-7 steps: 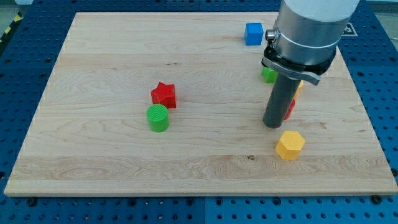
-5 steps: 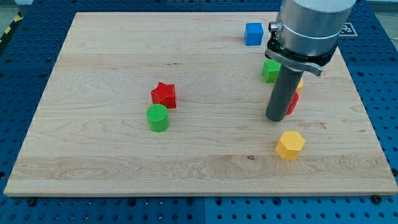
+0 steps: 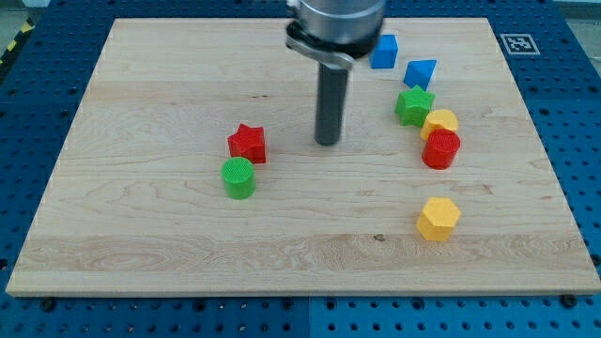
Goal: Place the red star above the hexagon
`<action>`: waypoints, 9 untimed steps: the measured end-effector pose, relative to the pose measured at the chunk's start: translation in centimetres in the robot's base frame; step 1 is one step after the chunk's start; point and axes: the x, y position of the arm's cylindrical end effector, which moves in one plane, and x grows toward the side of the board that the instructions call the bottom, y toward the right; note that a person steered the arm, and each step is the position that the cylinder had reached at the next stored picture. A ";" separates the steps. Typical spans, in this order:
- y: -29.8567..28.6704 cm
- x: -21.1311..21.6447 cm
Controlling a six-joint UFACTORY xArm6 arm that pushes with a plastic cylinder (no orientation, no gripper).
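Note:
The red star [image 3: 248, 143] lies left of the board's middle, with the green cylinder [image 3: 238, 177] just below it. The yellow hexagon [image 3: 438, 218] lies at the lower right, far from the star. My tip [image 3: 327, 142] stands on the board to the right of the red star, with a gap between them, and well up and left of the hexagon.
At the upper right lie a blue cube [image 3: 382, 51], a blue triangular block [image 3: 420, 72], a green star [image 3: 413, 105], a yellow block [image 3: 439, 121] and a red cylinder [image 3: 440, 148], bunched in a curved row. The wooden board [image 3: 141, 272] rests on a blue pegboard.
My tip has moved left and slightly up, from beside the red cylinder to near the red star. The blocks at the upper right are now uncovered. The red cylinder has moved slightly up and to the right.

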 end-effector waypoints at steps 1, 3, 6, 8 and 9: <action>-8.7 -2.6; -17.0 1.2; -10.5 3.5; -4.7 3.9; -1.3 3.9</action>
